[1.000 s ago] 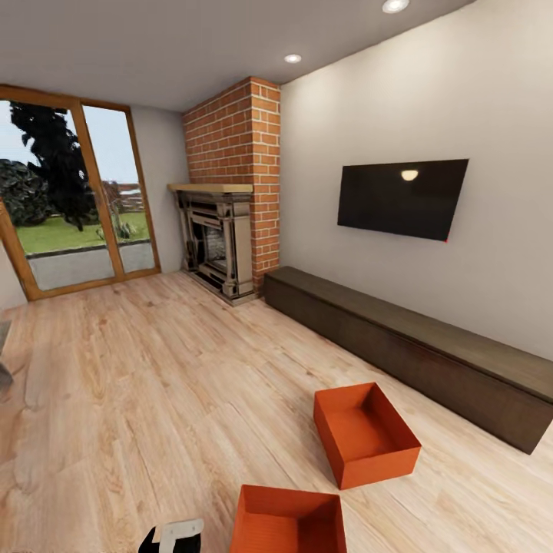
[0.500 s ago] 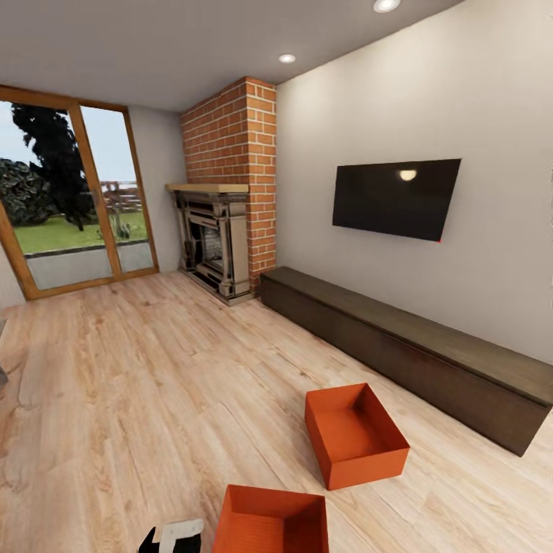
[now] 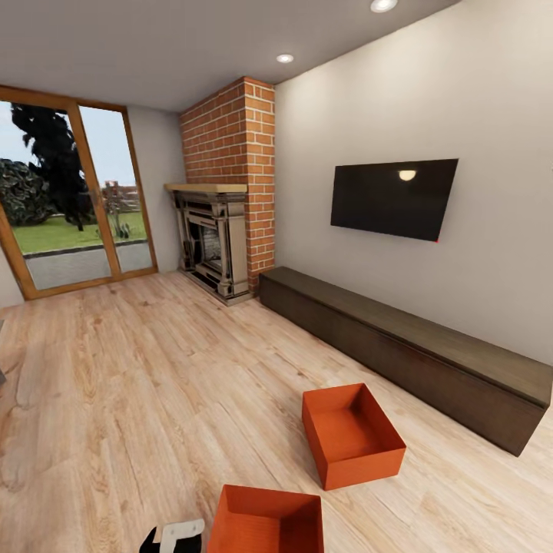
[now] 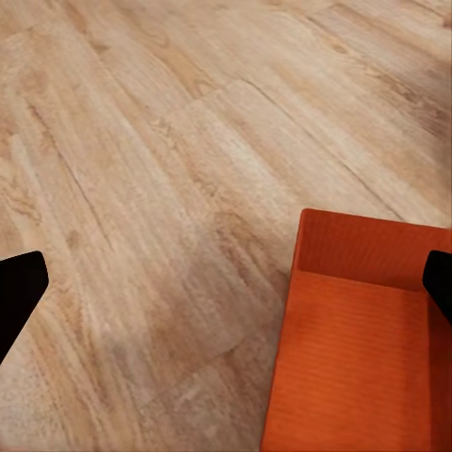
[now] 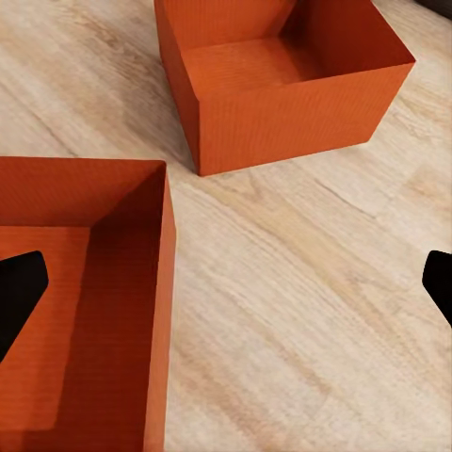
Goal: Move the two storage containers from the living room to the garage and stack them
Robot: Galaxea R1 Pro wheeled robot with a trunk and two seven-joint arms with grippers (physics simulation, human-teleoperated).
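Head view: you are in the living room, on wood plank floor (image 3: 153,384). The near container (image 3: 265,522) sits at your feet, just to the right of the left arm's white link (image 3: 178,531). The far container (image 3: 352,434) stands further out and to the right, apart from the near one, short of the long dark cabinet (image 3: 415,346). Fireplace (image 3: 215,246) and TV (image 3: 392,197) lie well beyond.

Left wrist view: left gripper (image 4: 226,287) hangs spread wide, dark fingertips (image 4: 19,287) at the frame's edges, nothing between them. Bare planks lie under most of the span; the near container (image 4: 363,348) reaches in below one finger only.

Right wrist view: right gripper (image 5: 226,273) also spread wide and empty. One finger hovers over the near container (image 5: 85,282); the far container (image 5: 282,80) lies ahead of the tips, floor between the two boxes.

Risks, as judged: neither span is centred on a wall. Descend now and a finger likely lands on a thin rim, shoving or tipping the box. Driving forward could nudge the near box.
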